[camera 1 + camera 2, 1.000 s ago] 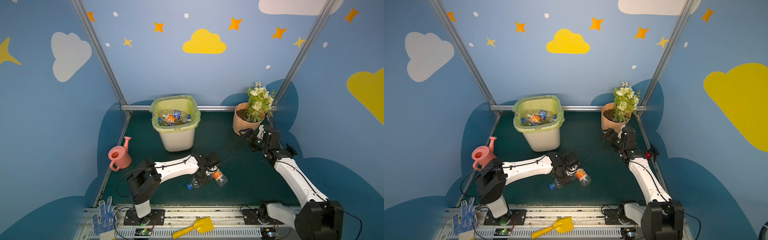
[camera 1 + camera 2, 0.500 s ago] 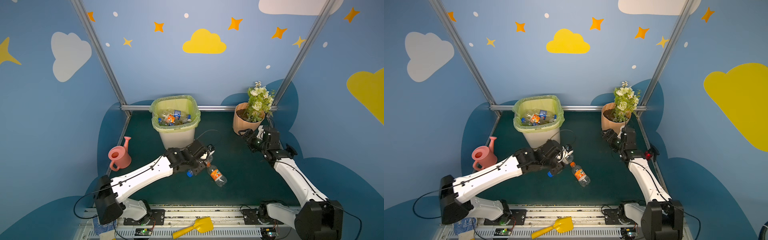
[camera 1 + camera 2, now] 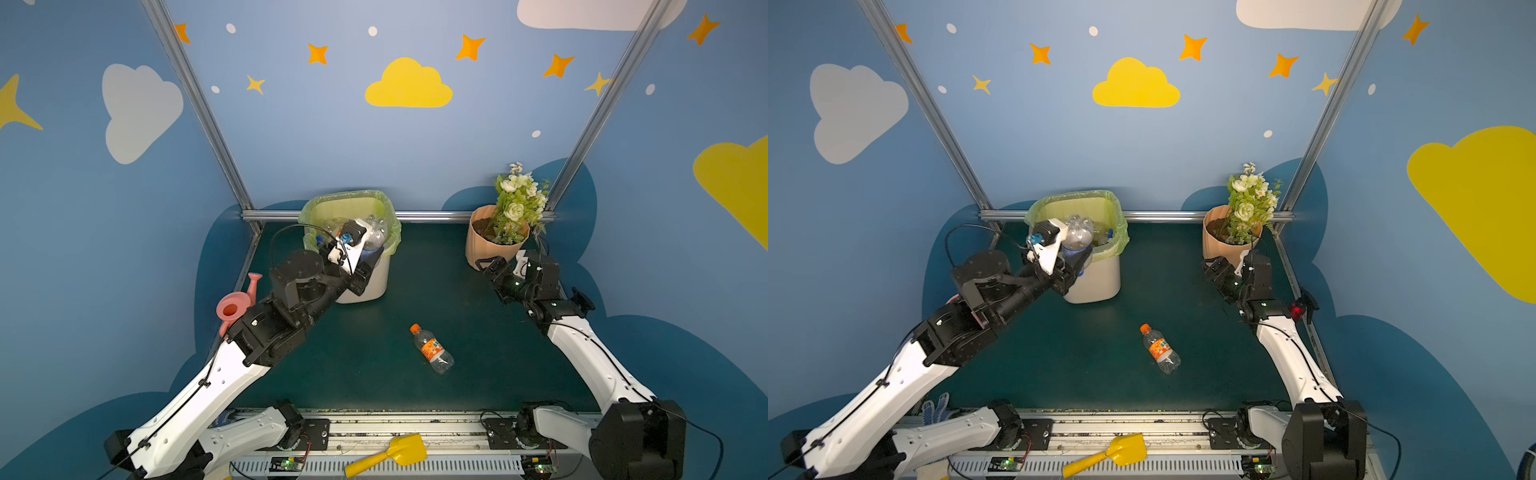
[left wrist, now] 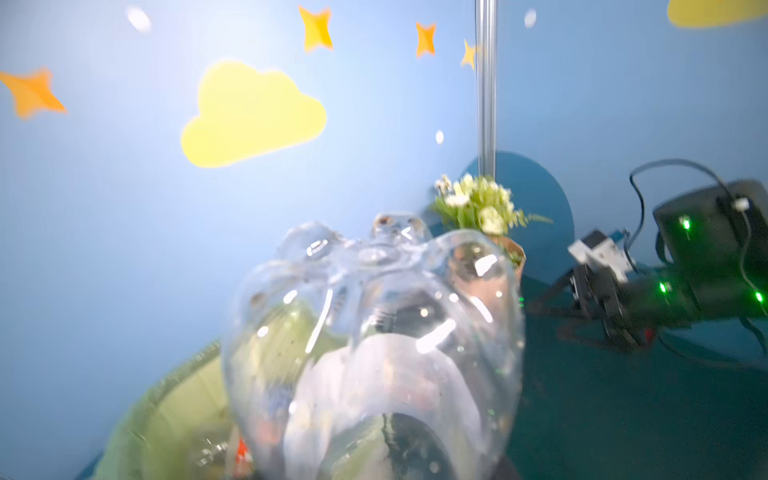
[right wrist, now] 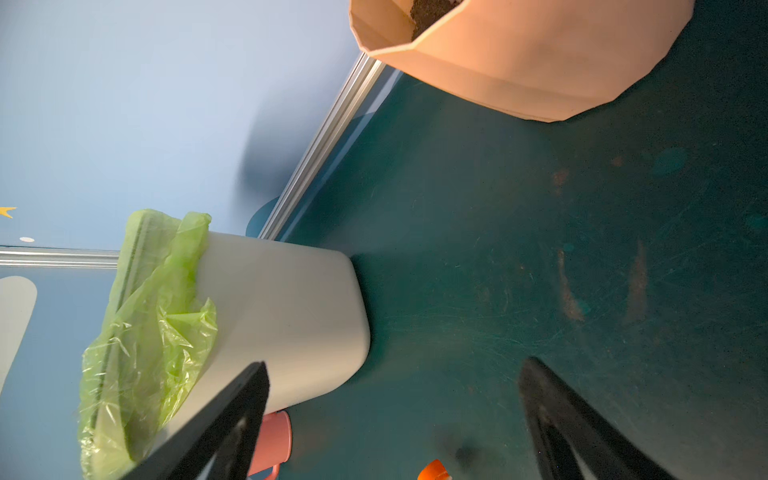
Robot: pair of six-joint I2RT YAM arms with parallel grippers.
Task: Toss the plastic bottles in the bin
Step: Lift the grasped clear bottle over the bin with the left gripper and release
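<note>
Now your left gripper (image 3: 1073, 262) is clamped on a clear bottle (image 3: 1077, 237), held base-up above the bin (image 3: 1100, 278), seemingly close to its near rim. Carry it on over the middle of the opening before you let go, so it cannot bounce off the edge. Your right gripper (image 3: 487, 266) hangs spread and empty beside the pot (image 3: 486, 249). An orange bottle (image 3: 432, 349) lies on the mat (image 3: 457, 299), well apart from the bin.

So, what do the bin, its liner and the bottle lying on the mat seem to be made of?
Bin: probably rigid plastic, off-white, with a smooth matte wall.
Liner: thin plastic film, translucent green, glossy and crinkled.
Bottle: clear thin plastic, shiny with highlights; orange cap and label, the label's material unclear.
</note>
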